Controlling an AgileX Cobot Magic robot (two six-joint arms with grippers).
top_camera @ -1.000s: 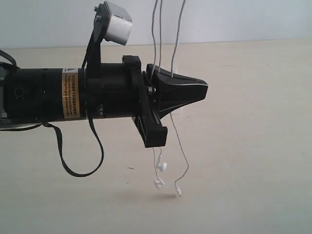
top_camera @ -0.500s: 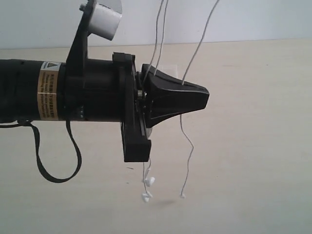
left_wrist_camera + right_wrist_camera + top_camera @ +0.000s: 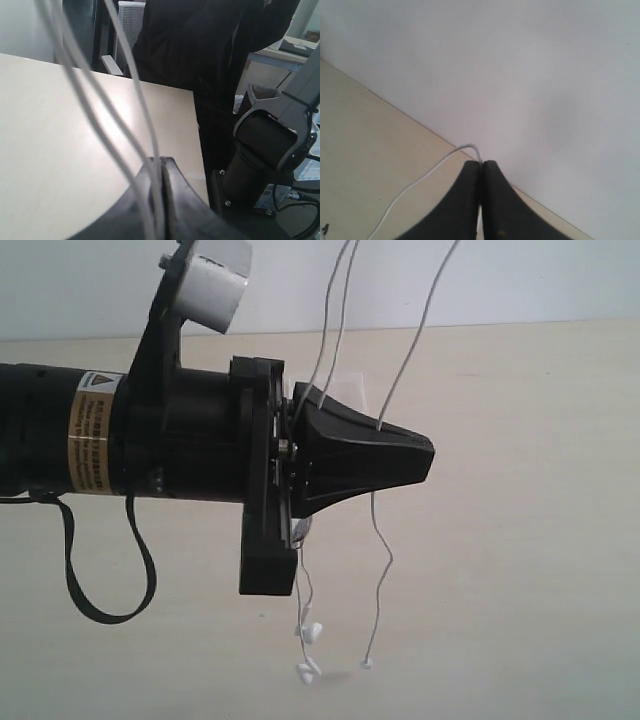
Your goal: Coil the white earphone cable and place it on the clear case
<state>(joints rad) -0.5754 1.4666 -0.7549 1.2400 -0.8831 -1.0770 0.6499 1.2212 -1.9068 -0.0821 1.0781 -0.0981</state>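
Coiling is in hand. I hold the white earphone cable (image 3: 311, 631) above the counter (image 3: 520, 540): left gripper (image 3: 425, 455) jaws closed on it, right gripper (image 3: 481, 167) jaws likewise. Next, gather the hanging ends.

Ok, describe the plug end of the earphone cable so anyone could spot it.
Find the black left gripper across the exterior view, white earphone cable hanging below it. The plug ends the lone strand on the right; the two earbuds dangle together to its left, chunkier.

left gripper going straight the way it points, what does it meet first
Nothing close: past the left gripper the exterior view shows only air above the table, though depth is unclear.
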